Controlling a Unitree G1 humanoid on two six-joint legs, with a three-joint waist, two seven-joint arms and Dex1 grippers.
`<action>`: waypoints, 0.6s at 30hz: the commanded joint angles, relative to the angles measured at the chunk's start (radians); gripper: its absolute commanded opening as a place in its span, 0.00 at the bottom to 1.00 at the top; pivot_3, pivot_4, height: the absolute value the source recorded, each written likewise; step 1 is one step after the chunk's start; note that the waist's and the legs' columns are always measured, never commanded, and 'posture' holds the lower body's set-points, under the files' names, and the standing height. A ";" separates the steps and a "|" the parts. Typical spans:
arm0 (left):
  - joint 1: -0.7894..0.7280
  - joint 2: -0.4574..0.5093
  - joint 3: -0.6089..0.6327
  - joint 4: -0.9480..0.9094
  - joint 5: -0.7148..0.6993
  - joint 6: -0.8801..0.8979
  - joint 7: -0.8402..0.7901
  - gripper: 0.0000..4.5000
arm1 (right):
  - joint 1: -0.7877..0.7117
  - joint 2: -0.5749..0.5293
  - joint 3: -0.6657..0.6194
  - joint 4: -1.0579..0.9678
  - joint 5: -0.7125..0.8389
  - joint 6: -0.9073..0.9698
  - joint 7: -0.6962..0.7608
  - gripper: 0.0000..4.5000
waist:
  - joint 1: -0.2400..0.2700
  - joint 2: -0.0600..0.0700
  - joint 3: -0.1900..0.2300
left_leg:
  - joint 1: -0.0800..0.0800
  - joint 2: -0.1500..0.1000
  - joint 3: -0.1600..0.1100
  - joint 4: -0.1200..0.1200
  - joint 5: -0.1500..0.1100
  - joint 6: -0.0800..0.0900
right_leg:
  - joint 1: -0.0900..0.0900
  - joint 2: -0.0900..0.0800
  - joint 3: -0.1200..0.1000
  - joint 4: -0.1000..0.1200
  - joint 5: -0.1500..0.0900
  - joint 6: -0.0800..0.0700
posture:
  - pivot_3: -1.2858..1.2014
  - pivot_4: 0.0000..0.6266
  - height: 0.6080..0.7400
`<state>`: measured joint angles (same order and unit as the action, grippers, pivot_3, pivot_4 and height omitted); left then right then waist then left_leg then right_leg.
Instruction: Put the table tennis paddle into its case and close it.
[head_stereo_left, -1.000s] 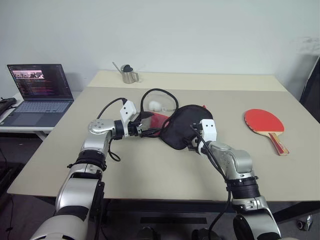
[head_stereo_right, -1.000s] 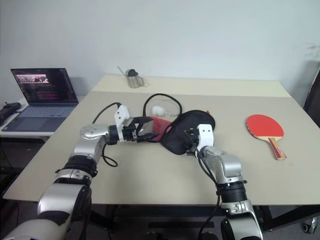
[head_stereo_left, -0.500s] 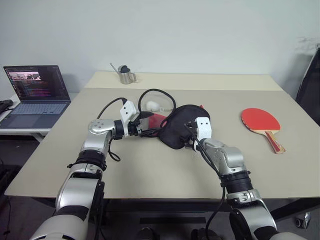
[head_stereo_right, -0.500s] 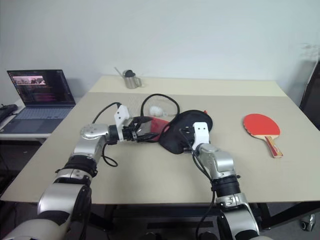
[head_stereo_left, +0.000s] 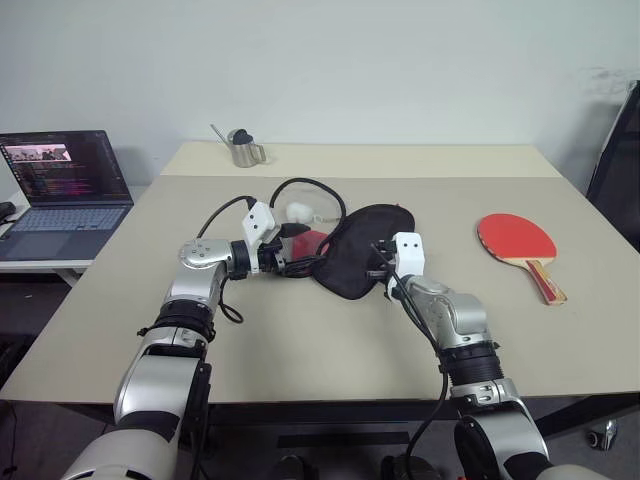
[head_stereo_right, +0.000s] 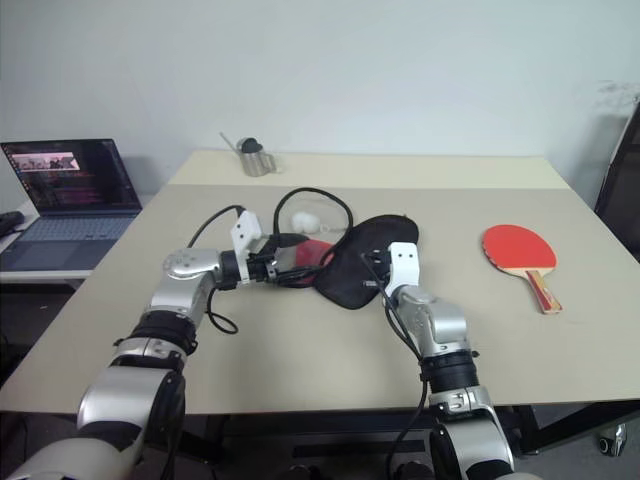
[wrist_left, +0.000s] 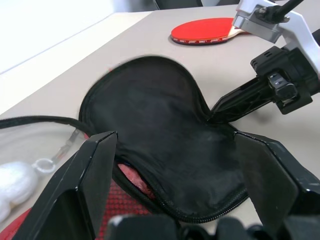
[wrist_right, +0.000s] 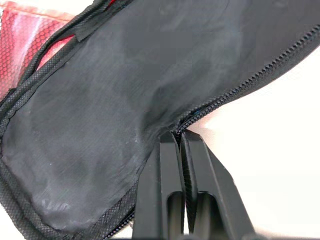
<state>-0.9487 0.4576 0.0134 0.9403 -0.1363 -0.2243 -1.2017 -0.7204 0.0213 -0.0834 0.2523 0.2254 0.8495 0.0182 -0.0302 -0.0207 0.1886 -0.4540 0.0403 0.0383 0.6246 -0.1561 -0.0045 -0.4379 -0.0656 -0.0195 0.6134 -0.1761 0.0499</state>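
Case (head_stereo_left: 358, 252) edge pinched in right end effector (wrist_right: 180, 137) (left end effector (wrist_left: 175, 165) splayed), red underside mostly hidden.

The case (head_stereo_left: 362, 262) is black on its upper flap, with a toothed black zip edge and a red, honeycomb-patterned side beneath. The table tennis paddle (head_stereo_left: 516, 240) has a red face and a pale wooden handle striped red. The bench (head_stereo_left: 330, 340) is beige. The end effector fingers (wrist_left: 82, 195) are black.

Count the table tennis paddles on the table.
1: the red-faced wooden-handled paddle lies flat on the beige table, to the right of the black fabric case.
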 joint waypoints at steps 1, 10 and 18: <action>-0.018 0.004 0.019 -0.037 -0.025 0.006 -0.007 0.90 | -0.019 0.001 -0.026 -0.066 0.019 0.014 -0.007 0.00 | 0.000 0.000 0.000 | 0.000 0.001 0.000 0.000 0.000 0.000 | 0.000 0.001 0.000 0.000 0.000 0.000 | 0.52 0.24 1.00; 0.077 0.063 -0.008 -0.213 -0.074 0.133 -0.196 0.90 | 0.096 -0.111 -0.091 -0.389 0.124 0.318 0.045 0.00 | 0.001 0.000 0.000 | -0.001 0.006 0.001 -0.001 -0.001 -0.002 | -0.003 0.006 0.002 0.000 -0.002 -0.005 | 0.52 0.24 1.00; 0.137 0.066 -0.035 -0.364 -0.104 0.228 -0.262 0.90 | 0.201 -0.241 -0.128 -0.618 0.213 0.550 0.131 0.00 | 0.001 0.000 0.000 | 0.000 0.007 0.001 0.000 -0.001 -0.002 | -0.003 0.008 0.003 0.001 -0.002 -0.005 | 0.52 0.24 1.00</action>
<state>-0.8094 0.5189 -0.0219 0.6262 -0.2161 -0.0080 -1.4485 -0.5234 -0.2081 -0.1964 -0.3126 0.4158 1.3685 0.1313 -0.0288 -0.0207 0.1886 -0.4544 0.0473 0.0387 0.6243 -0.1576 -0.0069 -0.4409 -0.0579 -0.0166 0.6142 -0.1780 0.0445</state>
